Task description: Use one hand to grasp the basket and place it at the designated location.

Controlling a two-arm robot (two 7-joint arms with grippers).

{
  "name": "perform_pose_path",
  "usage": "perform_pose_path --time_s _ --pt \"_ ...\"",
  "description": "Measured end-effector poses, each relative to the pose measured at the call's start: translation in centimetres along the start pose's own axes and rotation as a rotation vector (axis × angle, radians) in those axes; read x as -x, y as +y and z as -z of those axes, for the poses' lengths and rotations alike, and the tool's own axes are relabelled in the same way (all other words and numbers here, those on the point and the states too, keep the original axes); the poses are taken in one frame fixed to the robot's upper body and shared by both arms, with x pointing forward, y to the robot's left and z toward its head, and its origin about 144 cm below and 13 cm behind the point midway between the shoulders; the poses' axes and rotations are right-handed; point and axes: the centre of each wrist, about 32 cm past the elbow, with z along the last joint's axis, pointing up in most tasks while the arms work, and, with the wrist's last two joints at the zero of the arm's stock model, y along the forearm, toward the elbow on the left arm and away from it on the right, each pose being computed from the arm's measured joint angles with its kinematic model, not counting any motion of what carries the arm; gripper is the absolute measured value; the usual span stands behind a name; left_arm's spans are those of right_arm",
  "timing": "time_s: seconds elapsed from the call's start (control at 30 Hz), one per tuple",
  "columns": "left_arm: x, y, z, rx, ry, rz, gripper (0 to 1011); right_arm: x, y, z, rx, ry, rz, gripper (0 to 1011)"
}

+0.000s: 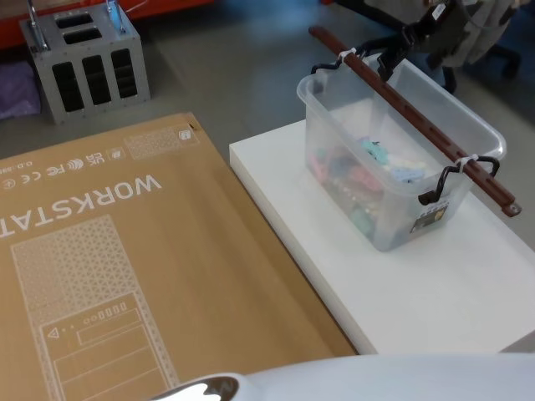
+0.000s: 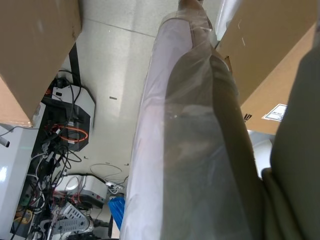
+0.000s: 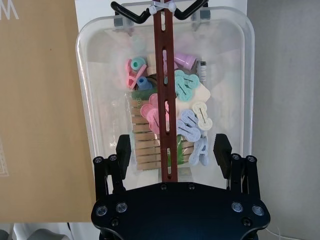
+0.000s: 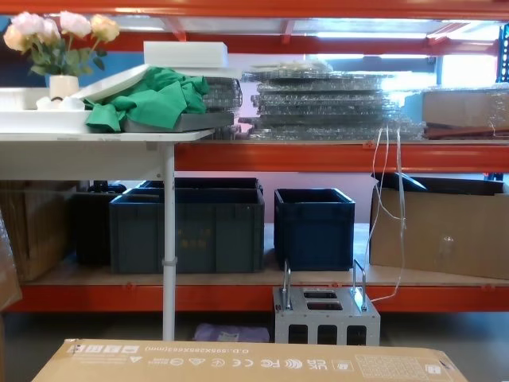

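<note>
Brown cardboard sheet [image 1: 125,276], printed with white line art, is the largest item. It lies flat along the robot's left side of the work area, with one edge against the white counter [image 1: 435,309].

White counter: a low slab carrying the basket [image 1: 368,180] on its far half. The near half is bare.

Basket: a translucent tub, upright, set at an angle to the counter edges. Its red-brown bar handle [image 1: 418,125] spans the long axis above the rim on black pivots and overhangs at both ends.

Grey metal box [image 1: 88,63]: on the floor beyond the cardboard, well apart from the basket, and not part of the task.

Right gripper [image 3: 172,147]: positioned over the middle of the basket. The fingers [image 3: 123,150] are spread wide, one on each side of the handle, and touch nothing. Whether they are level with the bar or above it cannot be determined.

Clothes pegs [image 3: 187,122]: loose pastel and wooden pegs piled in the basket bottom.

Left arm: parked off to the side, with its wrist camera facing the floor.

Step in hand: pre-grasp alignment, with the basket not yet lifted.

Next move, as judged:
1. Bring the fingers level with the bar.
2. Clamp them on it.
3. Lift straight up.

A hold near one end is likely to tip the load, so staying near mid-span is advisable. No marked destination can be identified.
</note>
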Motion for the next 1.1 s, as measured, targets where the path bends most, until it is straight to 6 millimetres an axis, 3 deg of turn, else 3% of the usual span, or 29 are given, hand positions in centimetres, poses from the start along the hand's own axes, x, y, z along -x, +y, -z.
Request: perform_pose_path --time_s 1.1 --pt "0.0 0.0 0.0 0.0 0.0 0.0 0 0.0 0.0 0.0 0.0 0.0 0.0 1001"
